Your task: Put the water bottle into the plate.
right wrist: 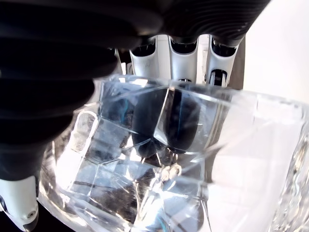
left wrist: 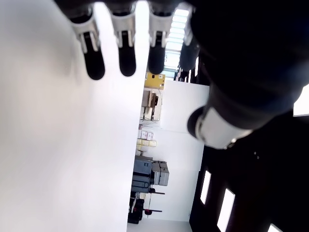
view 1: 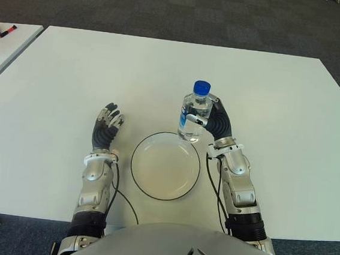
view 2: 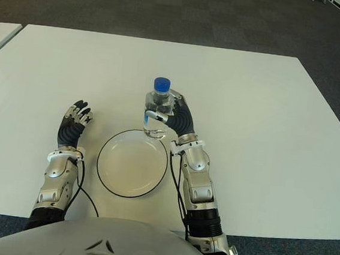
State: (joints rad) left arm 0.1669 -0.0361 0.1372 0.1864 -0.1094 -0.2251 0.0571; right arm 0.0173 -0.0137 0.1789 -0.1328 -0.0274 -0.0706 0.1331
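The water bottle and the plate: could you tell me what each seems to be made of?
The water bottle, held upright in the right hand, looks like clear, glossy plastic: see-through faceted walls and an opaque blue cap. The plate looks like smooth white ceramic or melamine with a thin dark rim; which of the two is unclear.

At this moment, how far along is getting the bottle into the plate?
Done: the right hand has grasped the water bottle, fingers wrapped around its clear body in the right wrist view. In hand: the bottle is held upright at the far rim of the plate. Left: setting it inside the plate, which holds nothing yet, and letting go. The left hand shows open, left of the plate.
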